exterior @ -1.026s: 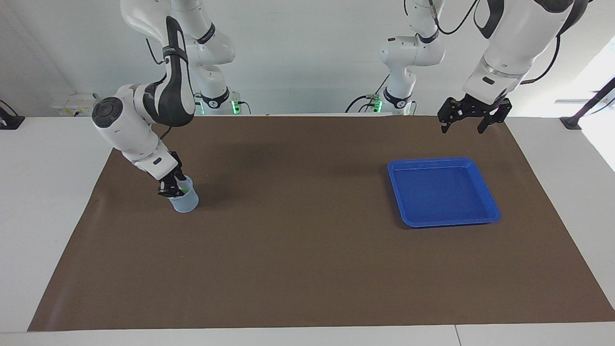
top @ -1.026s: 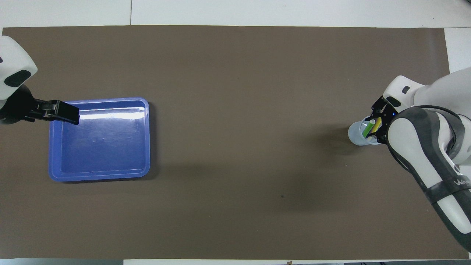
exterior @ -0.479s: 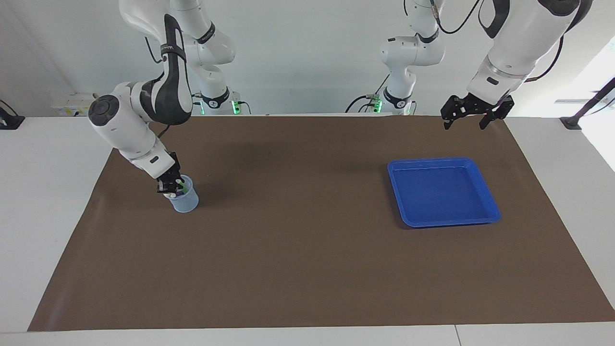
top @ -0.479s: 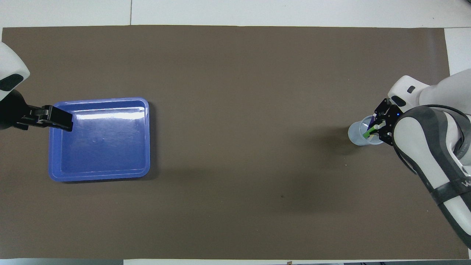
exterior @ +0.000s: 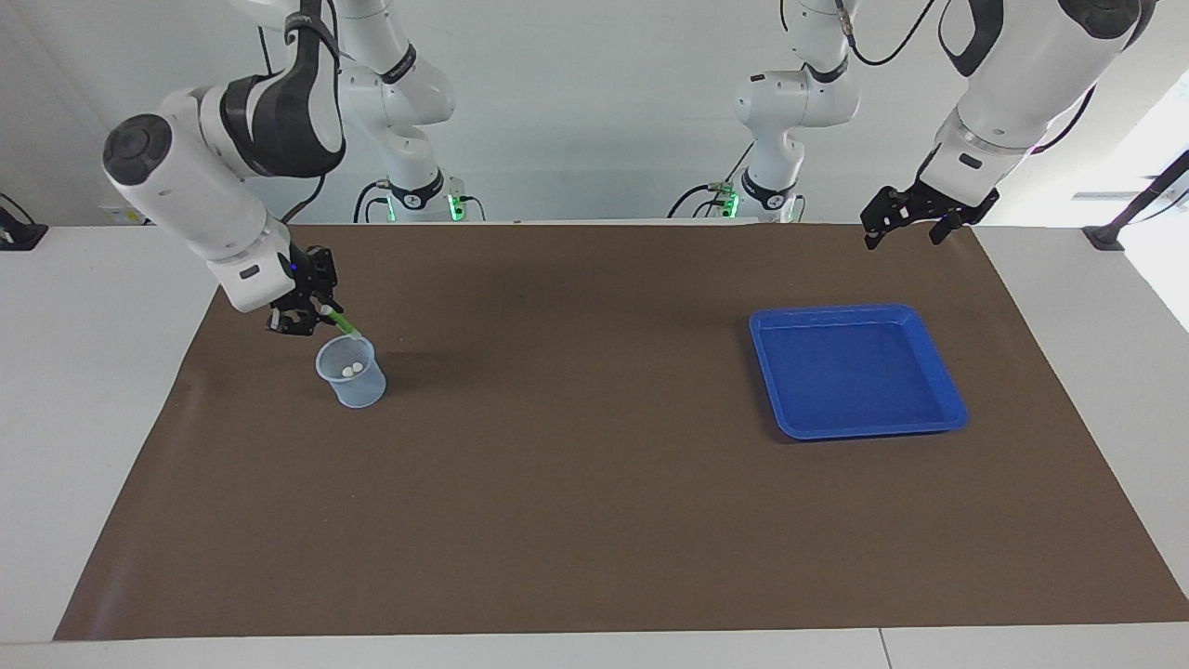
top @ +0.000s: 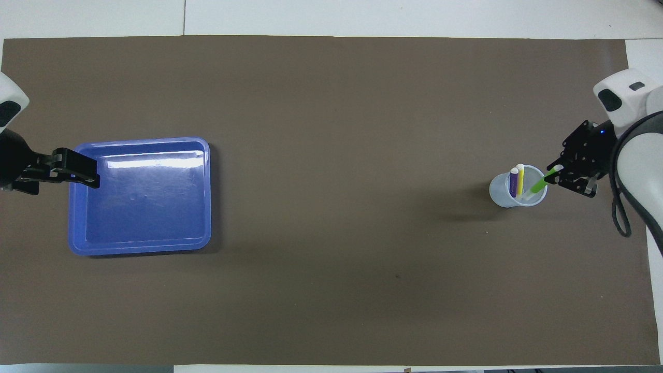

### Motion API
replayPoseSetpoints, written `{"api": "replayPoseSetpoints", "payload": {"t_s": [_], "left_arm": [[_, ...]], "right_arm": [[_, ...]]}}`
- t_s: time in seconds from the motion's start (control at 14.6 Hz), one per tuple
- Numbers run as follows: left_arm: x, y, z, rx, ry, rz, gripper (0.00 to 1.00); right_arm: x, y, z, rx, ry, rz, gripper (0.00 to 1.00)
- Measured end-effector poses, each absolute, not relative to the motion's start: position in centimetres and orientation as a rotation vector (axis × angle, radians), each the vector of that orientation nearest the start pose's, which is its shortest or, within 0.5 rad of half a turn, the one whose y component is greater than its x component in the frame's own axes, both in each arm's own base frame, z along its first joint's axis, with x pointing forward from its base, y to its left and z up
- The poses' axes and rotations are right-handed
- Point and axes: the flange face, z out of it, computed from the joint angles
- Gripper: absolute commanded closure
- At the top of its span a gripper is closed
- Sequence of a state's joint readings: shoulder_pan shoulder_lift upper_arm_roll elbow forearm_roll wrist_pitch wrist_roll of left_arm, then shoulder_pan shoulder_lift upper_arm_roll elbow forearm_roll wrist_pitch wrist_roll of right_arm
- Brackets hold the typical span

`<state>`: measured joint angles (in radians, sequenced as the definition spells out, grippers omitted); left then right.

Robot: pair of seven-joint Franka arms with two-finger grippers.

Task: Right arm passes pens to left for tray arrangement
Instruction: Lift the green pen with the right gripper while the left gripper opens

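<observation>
The right gripper (exterior: pixel 320 319) is clamped on the green pen (top: pixel 538 185), tilted over the cup (exterior: pixel 351 373) at the right arm's end — the other two pens (top: pixel 516 181) stand inside, awaiting their turn; the left gripper (exterior: pixel 906 219), fingers apart, waits raised at the tray's (exterior: pixel 943 376) one o'clock in the facing view — likely ready to receive.

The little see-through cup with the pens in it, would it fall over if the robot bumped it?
Probably, yes. The cup looks thin, so likely light, and the purple pen and yellow pen stick up above its rim, making it top-heavy. It would likely slide or tip easily.
</observation>
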<state>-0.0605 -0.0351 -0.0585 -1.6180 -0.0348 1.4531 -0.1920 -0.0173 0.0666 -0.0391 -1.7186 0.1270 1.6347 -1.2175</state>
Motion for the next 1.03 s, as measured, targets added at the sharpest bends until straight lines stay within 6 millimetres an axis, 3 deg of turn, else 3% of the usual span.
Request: {"api": "replayPoseSetpoints", "payload": {"t_s": [0.21,0.34,0.55,0.75,1.03], "left_arm": [[52.1,-8.5,61.3,-3.204,-0.427,0.258,0.00],[52.2,-9.8,61.6,-3.218,-0.724,0.295,0.00],[52.5,-12.0,61.8,-3.191,-1.159,0.364,0.00],[52.8,-14.4,62.0,-3.118,-1.531,0.456,0.00],[51.8,-21.3,61.7,-2.874,-1.948,0.546,0.00]], "right_arm": [[56.0,1.0,56.9,-2.630,-1.241,-0.015,1.00],[55.3,5.1,58.4,-2.680,-0.964,-0.022,1.00],[54.4,11.2,58.9,-2.708,-0.599,0.048,1.00],[54.0,16.0,59.0,-2.711,-0.352,0.034,1.00],[53.2,22.8,58.2,-2.693,-0.015,-0.054,1.00]]}}
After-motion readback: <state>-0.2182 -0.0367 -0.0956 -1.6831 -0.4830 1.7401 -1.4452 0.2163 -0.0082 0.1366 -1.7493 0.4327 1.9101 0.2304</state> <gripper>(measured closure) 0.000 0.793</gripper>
